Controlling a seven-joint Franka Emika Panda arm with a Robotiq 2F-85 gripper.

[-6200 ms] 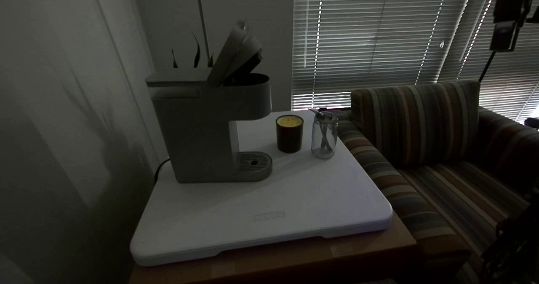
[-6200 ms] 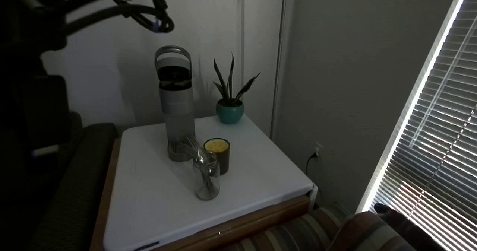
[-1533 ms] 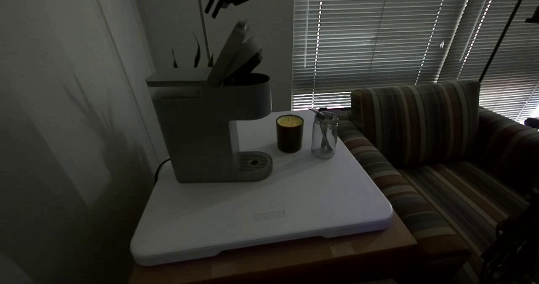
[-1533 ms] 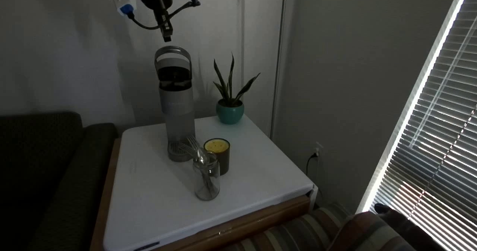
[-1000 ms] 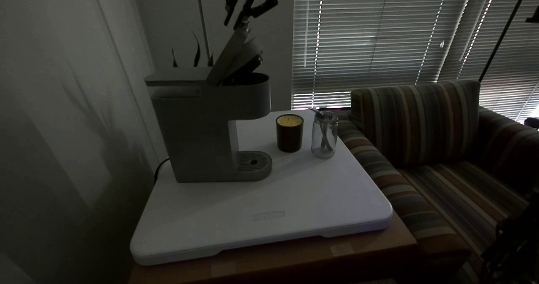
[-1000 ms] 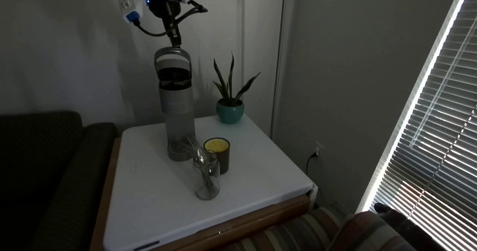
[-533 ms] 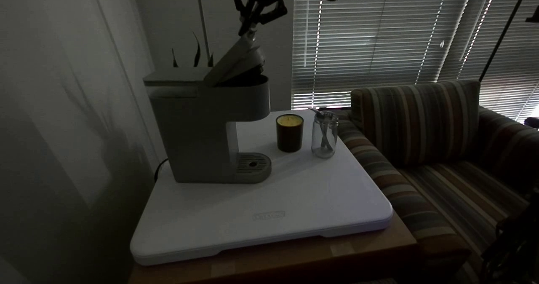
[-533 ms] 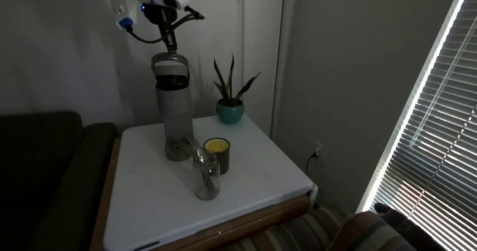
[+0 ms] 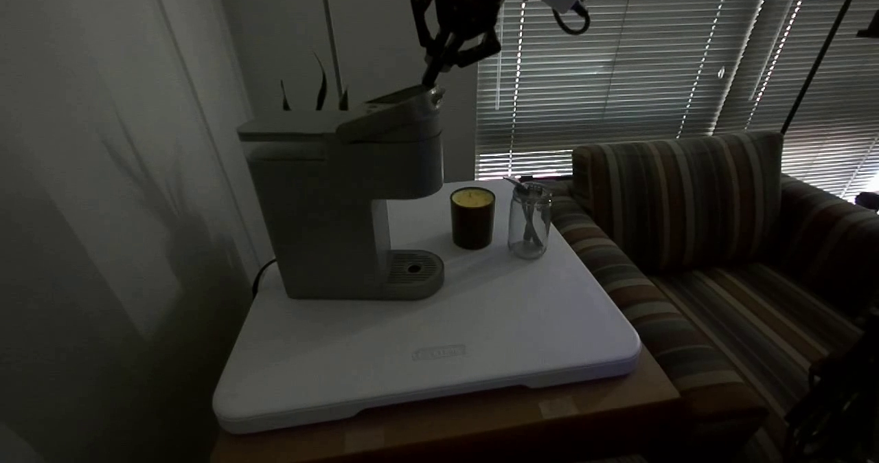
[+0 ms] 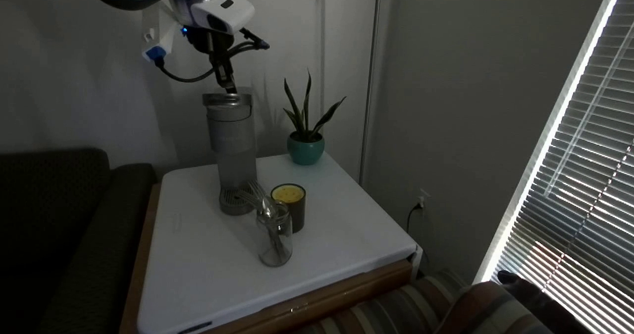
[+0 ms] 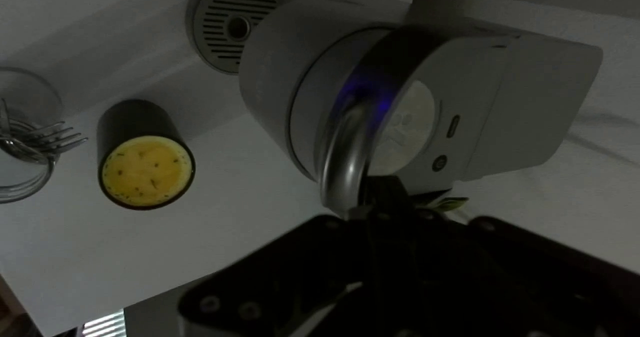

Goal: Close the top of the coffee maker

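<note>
The boxy grey coffee maker [image 9: 323,216] stands upright on the white tabletop. Its top [image 9: 391,121] is nearly down over the head, only a thin dark seam showing between them; in the wrist view that seam curves below the top [image 11: 332,97]. A silver handle [image 11: 345,164] arches across the top's front. My gripper [image 9: 429,82] points down at this front edge from above, jaws together. In the wrist view the dark fingertips of the gripper [image 11: 385,187] sit right against the handle's inner side at one end, with nothing seen between them. Whether they press on it I cannot tell.
A dark candle jar [image 9: 472,219] and a clear glass [image 9: 529,222] with cutlery stand in front of the machine on the white tabletop [image 9: 535,325]. A teal potted plant [image 10: 305,149] is beside it at the back. A striped armchair [image 9: 687,209] adjoins the table.
The top has swung down from steeply raised to nearly down over the head. My gripper has come down and forward along with its front edge, and its fingers have come together.
</note>
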